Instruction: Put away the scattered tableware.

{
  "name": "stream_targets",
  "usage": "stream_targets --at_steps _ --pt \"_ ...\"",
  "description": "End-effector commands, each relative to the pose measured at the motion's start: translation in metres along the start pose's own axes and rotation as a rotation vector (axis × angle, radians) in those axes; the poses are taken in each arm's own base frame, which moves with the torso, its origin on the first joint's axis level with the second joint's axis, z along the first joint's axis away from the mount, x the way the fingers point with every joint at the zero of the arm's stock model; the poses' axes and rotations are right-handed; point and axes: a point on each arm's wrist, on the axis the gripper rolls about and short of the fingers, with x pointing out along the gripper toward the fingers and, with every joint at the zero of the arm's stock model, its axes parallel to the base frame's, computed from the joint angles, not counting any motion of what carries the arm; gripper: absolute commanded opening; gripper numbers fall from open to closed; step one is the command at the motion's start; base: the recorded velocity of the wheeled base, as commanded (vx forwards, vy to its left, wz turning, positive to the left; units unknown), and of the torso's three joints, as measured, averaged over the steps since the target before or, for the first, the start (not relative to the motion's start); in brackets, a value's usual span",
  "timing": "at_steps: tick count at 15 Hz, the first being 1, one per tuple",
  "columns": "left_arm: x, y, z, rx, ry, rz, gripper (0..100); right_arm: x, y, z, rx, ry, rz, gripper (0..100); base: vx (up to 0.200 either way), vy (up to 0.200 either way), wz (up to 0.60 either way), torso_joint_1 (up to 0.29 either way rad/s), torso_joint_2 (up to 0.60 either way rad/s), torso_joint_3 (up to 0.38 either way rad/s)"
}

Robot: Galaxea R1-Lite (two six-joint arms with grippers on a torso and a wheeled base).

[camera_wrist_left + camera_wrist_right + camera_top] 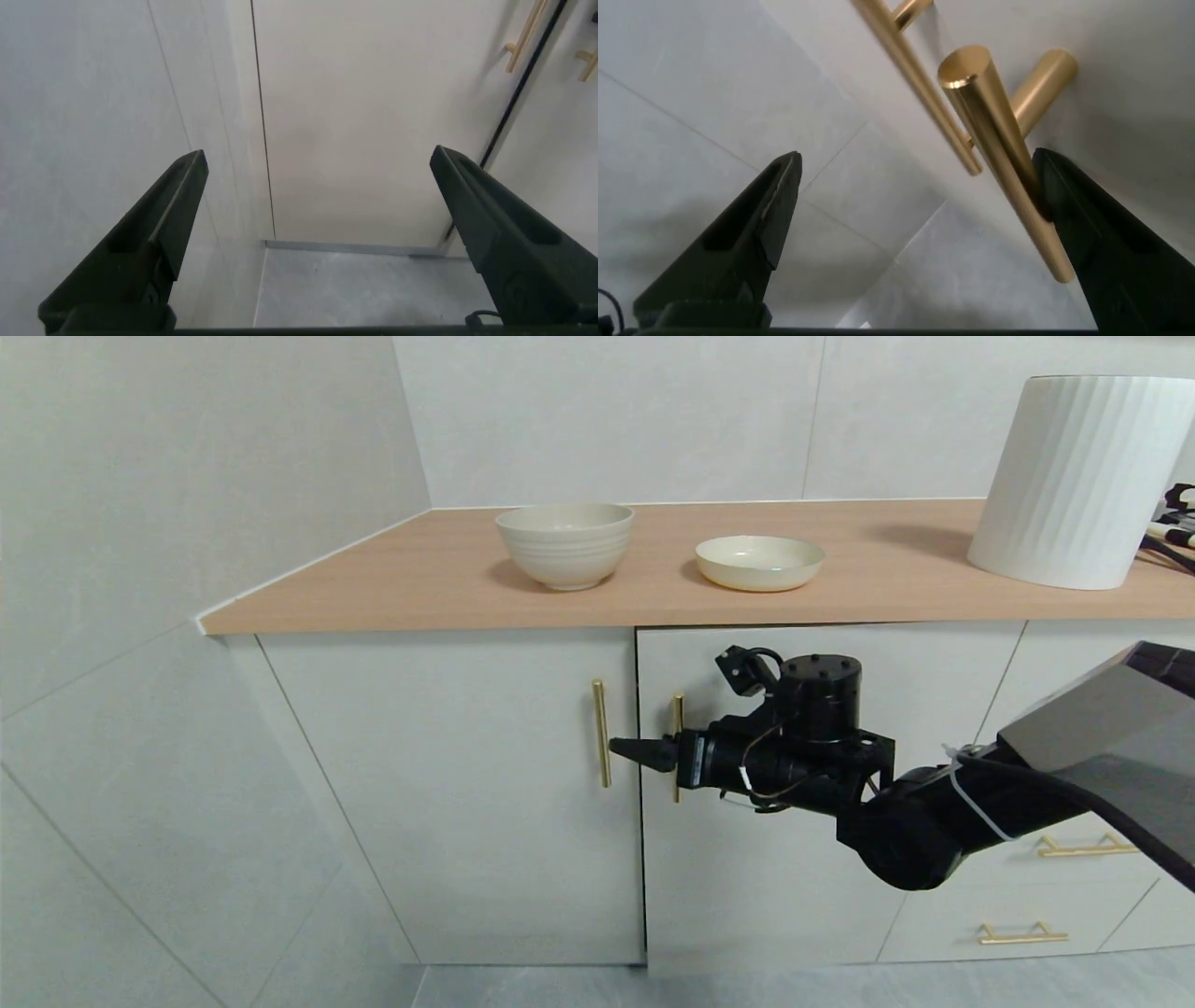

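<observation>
- Head view: we see a ribbed beige ceramic bowl (565, 544) and a shallow cream dish (759, 562) sitting apart on the wooden countertop (411, 588).
- Our right gripper (630, 750) is at the white cabinet doors (467, 803) below, its fingers spread with a brass bar handle (999, 149) between them.
- Our left gripper (318, 161) is spread wide and holds nothing.

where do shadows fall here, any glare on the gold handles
Head view: soft shadows lie on the countertop left of the deep bowl, shallow dish and ribbed white container, so light likely comes from the right. Right wrist view: a bright streak runs along the gold handle. Left wrist view: cabinet door evenly lit, no glare.
</observation>
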Motion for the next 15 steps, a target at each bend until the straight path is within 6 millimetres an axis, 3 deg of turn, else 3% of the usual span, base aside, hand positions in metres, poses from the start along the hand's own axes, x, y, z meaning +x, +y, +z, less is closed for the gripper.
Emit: stream_targets --at_steps 1,4,10,15 --pt "0.000 0.000 0.000 0.000 -0.001 0.000 100 -0.009 0.010 -0.001 -0.003 0.007 0.015 100 0.000 0.000 0.00 0.000 0.00 0.000" --pt "0.000 0.000 0.000 0.000 -0.001 0.000 100 -0.037 0.033 -0.005 -0.008 0.022 0.045 100 0.000 0.000 0.00 0.000 0.00 0.000" --pt "0.000 0.000 0.000 0.000 -0.001 0.000 100 -0.084 0.058 -0.024 -0.013 0.076 0.129 100 0.000 0.000 0.00 0.000 0.00 0.000" --pt "0.000 0.000 0.000 0.000 -0.001 0.000 100 -0.098 0.063 -0.039 -0.010 0.104 0.156 100 0.000 0.000 0.00 0.000 0.00 0.000"
